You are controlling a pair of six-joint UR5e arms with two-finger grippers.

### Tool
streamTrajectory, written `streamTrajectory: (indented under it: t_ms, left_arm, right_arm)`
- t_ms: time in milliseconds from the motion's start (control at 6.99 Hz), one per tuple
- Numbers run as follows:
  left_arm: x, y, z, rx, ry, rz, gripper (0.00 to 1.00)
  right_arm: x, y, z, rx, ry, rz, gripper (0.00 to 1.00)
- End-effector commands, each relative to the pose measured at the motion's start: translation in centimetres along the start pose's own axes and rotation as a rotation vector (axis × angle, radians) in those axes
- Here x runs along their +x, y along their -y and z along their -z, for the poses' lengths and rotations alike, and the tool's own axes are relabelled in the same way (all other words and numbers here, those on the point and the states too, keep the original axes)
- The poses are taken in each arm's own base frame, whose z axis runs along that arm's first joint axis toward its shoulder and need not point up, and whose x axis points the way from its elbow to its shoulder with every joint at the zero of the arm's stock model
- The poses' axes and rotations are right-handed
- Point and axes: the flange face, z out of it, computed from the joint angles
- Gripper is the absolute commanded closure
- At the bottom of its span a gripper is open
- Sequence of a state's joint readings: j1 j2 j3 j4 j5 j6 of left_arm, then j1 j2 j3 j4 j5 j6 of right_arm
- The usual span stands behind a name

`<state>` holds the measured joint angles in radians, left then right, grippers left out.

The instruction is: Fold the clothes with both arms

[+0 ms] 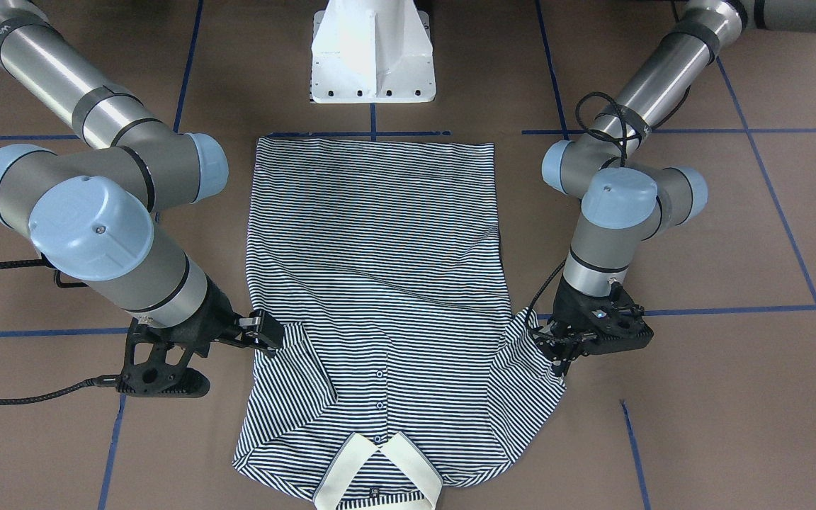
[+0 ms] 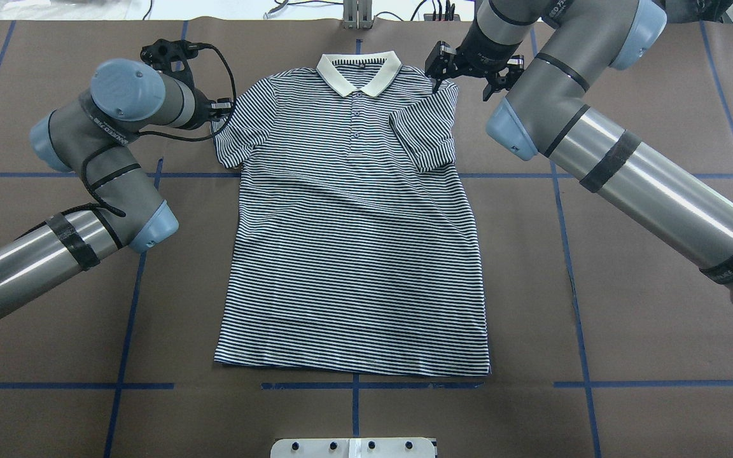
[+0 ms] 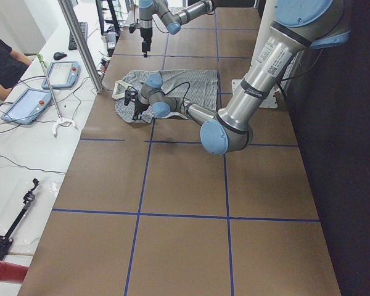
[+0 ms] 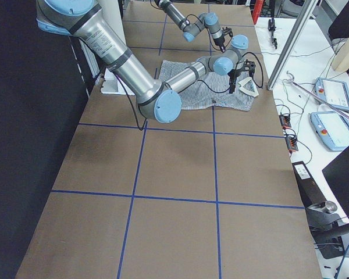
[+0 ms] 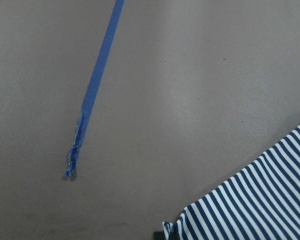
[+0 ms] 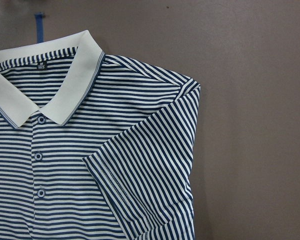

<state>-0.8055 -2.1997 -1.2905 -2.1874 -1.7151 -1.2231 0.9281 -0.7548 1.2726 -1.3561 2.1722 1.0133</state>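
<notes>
- Here, at the front view's lower right, the left gripper point(image 1: 557, 353) was pinched closed on the polo shirt point(image 1: 380, 283) sleeve's edge.
- The right gripper point(image 1: 266, 331), lower left, held nothing; it was fully open.

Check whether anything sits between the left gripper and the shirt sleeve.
Nothing visible does. The left gripper sits right at the outer edge of the spread sleeve of the polo shirt, with only bare brown table around it. It has closed on the fabric.
</notes>
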Motion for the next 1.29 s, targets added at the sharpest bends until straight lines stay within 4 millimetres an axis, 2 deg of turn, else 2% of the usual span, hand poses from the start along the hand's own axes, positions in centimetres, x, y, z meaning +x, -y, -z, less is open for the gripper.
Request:
streamTrajectory:
  t_ms: [0,143,286,429,573,716,859,1002,1145]
  left_arm:
    - [6.7,0.5,3.6,-0.04,-0.055,0.146,1.0]
    - [10.6,0.1,1.2,-0.058,-0.038,0.174,1.0]
    - [13.1,0.7,0.0,-0.037,-0.025,0.193,1.0]
    - [14.9,1.4,0.2,-0.029,-0.039,0.194,1.0]
    - [16.3,1.3,-0.8,-0.033,-0.042,0.189,1.0]
    - [16.6,0.4,-1.7,-0.01,-0.073,0.194,1.0]
    - [16.6,-0.6,-2.4,-0.005,-0.083,0.173,0.01]
    - [17.3,-1.4,-2.3,-0.005,-0.104,0.16,0.0]
    - [17.8,-1.3,-1.8,-0.005,-0.115,0.156,0.0]
  right_arm:
    - [1.9,-0.3,-1.1,0.003,0.005,0.018,0.0]
    - [2.5,-0.2,-1.2,0.007,0.007,0.02,0.0]
    - [2.5,-0.1,-1.2,0.007,0.008,0.019,0.0]
    - [2.6,-0.1,-1.1,0.008,0.008,0.018,0.0]
    - [3.0,-0.1,-1.3,0.005,0.005,0.019,0.0]
    - [3.2,-0.1,-1.4,0.006,0.002,0.023,0.0]
    - [3.3,-0.2,-1.5,0.004,0.001,0.025,0.0]
    - [3.4,-0.1,-1.5,0.004,0.0,0.025,0.0]
    - [3.6,-0.1,-1.6,0.004,-0.001,0.022,0.0]
